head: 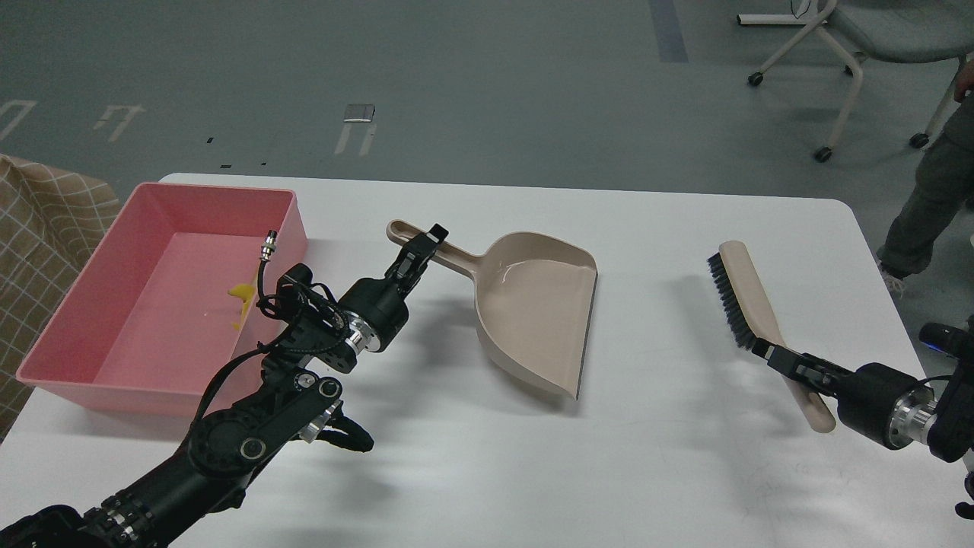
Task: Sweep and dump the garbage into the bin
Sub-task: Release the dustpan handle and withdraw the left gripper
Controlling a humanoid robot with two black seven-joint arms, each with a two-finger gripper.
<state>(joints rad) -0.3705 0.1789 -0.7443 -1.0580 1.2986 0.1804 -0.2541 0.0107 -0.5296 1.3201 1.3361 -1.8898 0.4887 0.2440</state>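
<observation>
The pink bin (pixel 84 304) stands at the table's left. A sliver of the yellow sponge block (pixel 242 294) shows inside it, partly hidden by my left arm. The bread slice is not visible. My left gripper (pixel 420 250) is shut on the handle of the beige dustpan (pixel 536 308), which is empty and sits at the table's middle. My right gripper (pixel 784 360) is shut on the handle of the beige brush (pixel 742 293) with black bristles, at the table's right.
The white table (pixel 654 457) ends at the right edge near my right arm. A patterned cloth (pixel 38 221) lies left of the bin. An office chair (pixel 860 46) and a person's leg (pixel 924 205) are on the floor beyond the right corner.
</observation>
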